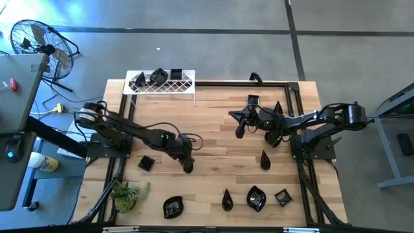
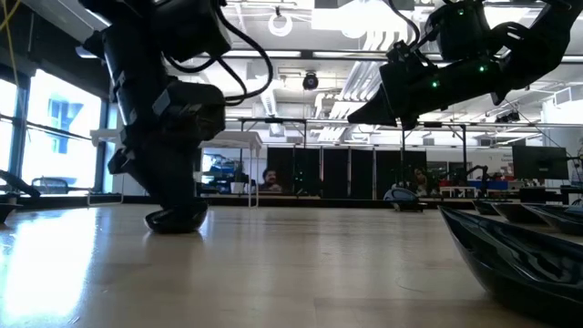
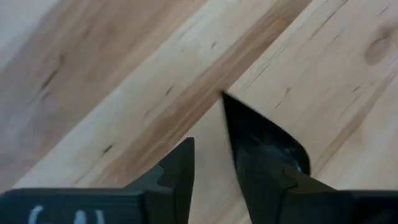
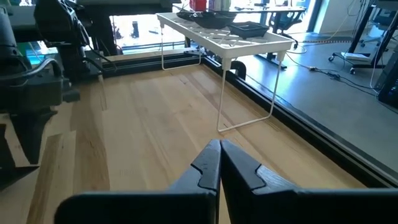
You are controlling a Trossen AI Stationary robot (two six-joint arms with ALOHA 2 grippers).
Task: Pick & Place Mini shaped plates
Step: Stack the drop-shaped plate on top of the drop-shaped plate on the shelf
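Along the near edge, a row of mini shaped plates on pale wood planks, green plant at near left. A little farther in, left gripper down at the table, fingers parted – a teardrop plate flat on the wood against one finger, not clearly between both. Release or start of a grasp, cannot tell; either way, best moved straight up or down, since a sideways nudge would likely skate the glossy dish over smooth boards. Farther right, right gripper raised above the table, pinched closed, empty. At the far edge, white wire rack carrying more plates. Beyond – grey floor, a fan, a bright open workroom.
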